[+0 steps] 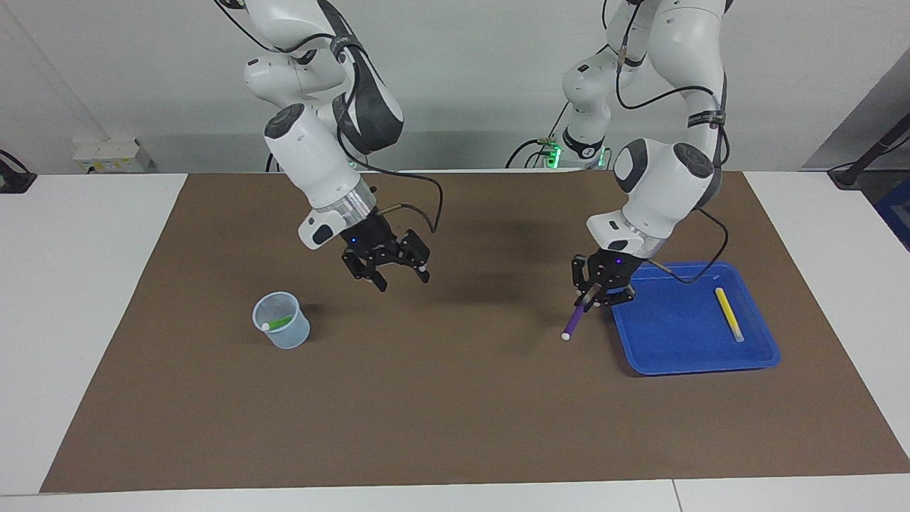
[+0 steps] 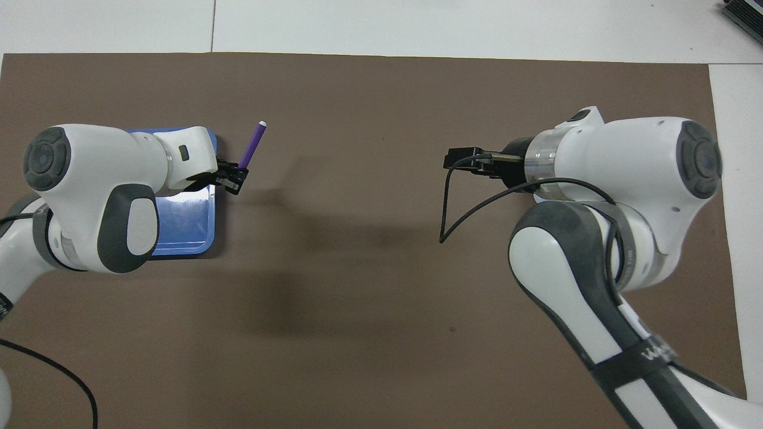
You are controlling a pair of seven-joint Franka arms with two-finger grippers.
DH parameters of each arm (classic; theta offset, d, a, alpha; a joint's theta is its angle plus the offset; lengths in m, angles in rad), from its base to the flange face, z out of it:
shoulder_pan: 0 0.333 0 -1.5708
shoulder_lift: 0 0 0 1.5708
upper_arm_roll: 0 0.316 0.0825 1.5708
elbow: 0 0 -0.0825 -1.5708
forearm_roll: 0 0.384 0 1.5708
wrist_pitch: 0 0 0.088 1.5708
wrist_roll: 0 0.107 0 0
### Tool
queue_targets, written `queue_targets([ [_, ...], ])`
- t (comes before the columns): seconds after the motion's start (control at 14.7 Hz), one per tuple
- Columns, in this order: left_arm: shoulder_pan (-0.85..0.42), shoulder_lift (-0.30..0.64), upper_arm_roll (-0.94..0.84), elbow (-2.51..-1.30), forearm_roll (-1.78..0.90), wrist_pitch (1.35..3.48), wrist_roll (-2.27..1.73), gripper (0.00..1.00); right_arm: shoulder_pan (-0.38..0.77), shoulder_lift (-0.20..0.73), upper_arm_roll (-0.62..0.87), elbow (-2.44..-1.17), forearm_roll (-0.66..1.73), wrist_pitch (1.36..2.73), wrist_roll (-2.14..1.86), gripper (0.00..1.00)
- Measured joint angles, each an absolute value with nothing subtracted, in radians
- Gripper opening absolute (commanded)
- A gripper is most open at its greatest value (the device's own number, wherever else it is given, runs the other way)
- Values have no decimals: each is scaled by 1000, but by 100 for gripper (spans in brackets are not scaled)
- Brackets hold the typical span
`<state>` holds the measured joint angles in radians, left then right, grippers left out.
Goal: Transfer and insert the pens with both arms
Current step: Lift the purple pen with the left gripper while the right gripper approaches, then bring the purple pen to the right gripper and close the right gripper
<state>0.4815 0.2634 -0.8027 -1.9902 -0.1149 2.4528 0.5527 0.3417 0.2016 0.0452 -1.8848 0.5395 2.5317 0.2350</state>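
Two containers: translucent plastic cup (image 1: 281,320) holding lime-green pen (image 1: 277,323); blue rectangular tray (image 1: 693,320) holding yellow pen (image 1: 729,313) | left gripper (image 1: 596,292) clamps slim purple white-tipped pen (image 1: 574,321) over brown mat (image 1: 455,398) | right gripper (image 1: 387,269) spread, empty

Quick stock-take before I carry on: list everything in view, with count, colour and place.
Mat: one, brown, covering the white table.
Tray: one, blue, toward the left arm's end.
Cup: one, clear, toward the right arm's end.
Green pen: one, in the cup.
Yellow pen: one, lying in the tray.
Purple pen: one, hanging tilted from the left gripper, over the mat beside the tray.
Left gripper: black, shut on the purple pen.
Right gripper: black, open, empty, raised over the mat.
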Motion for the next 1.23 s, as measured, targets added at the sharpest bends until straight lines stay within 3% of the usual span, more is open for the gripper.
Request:
queue_targets([
  [0.34, 395, 272, -832, -1977, -220, 2489, 578, 0, 409, 267, 45, -1861, 575, 2678, 319, 97],
  [0.61, 352, 273, -833, -1976, -311, 2528, 579, 0, 447, 286, 45, -1852, 576, 2719, 381, 71],
  [1.09, 218, 277, -834, -1976, -343, 2617, 527, 0, 470, 286, 45, -1842, 576, 2721, 437, 69],
  [1.23, 212, 277, -833, -1976, -344, 2620, 522, 0, 480, 286, 45, -1838, 576, 2721, 438, 61],
])
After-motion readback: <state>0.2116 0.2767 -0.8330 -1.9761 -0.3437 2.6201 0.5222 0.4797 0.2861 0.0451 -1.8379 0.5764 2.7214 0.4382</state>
